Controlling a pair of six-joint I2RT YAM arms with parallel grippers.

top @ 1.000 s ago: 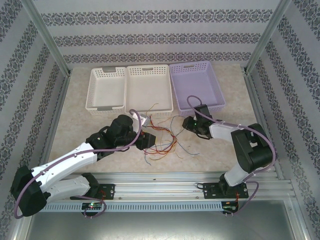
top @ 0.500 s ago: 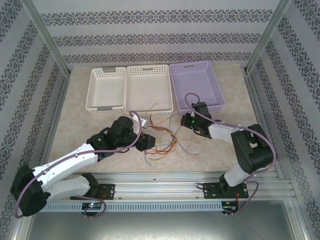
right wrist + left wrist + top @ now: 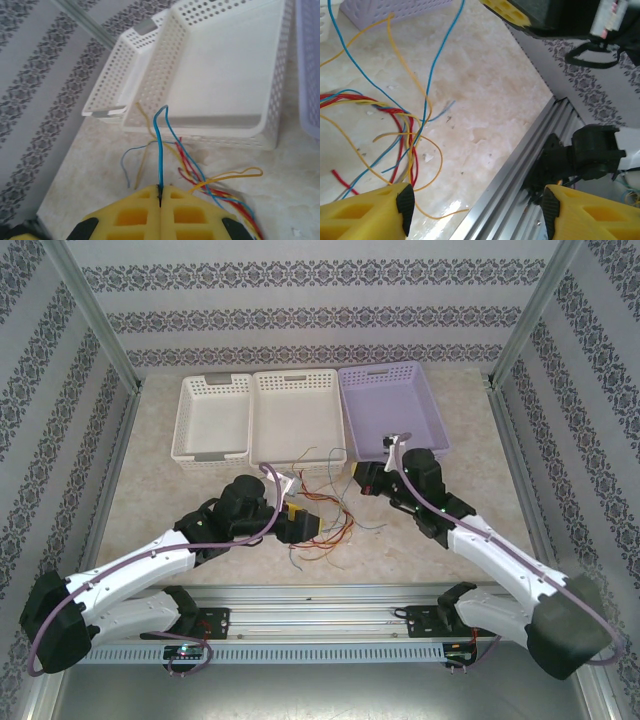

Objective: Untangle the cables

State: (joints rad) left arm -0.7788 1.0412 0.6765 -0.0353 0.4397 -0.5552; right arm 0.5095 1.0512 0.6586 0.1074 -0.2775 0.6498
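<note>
The cables [image 3: 325, 525] are thin red, yellow and blue wires tangled on the table between the arms. In the left wrist view the tangle [image 3: 395, 130] lies ahead and to the left. My left gripper [image 3: 306, 523] sits at the tangle's left side. It is open [image 3: 477, 210], with only a loose yellow wire end on the table between its fingers [image 3: 405, 202]. My right gripper [image 3: 358, 478] hovers at the tangle's upper right. Its jaws are shut [image 3: 160, 192] on a blue cable [image 3: 160, 145] that rises from the pinch and loops back down to the bunch.
Three baskets stand at the back: two white ones [image 3: 213, 420] [image 3: 298, 415] and a lilac one [image 3: 392, 410]. The white baskets [image 3: 220, 75] lie straight ahead of the right gripper. An aluminium rail [image 3: 520, 170] borders the table's near edge, close to the left gripper.
The left gripper has opened. The right gripper has closed on a blue cable, and the right arm has stretched out, carrying it up and left toward the baskets.
</note>
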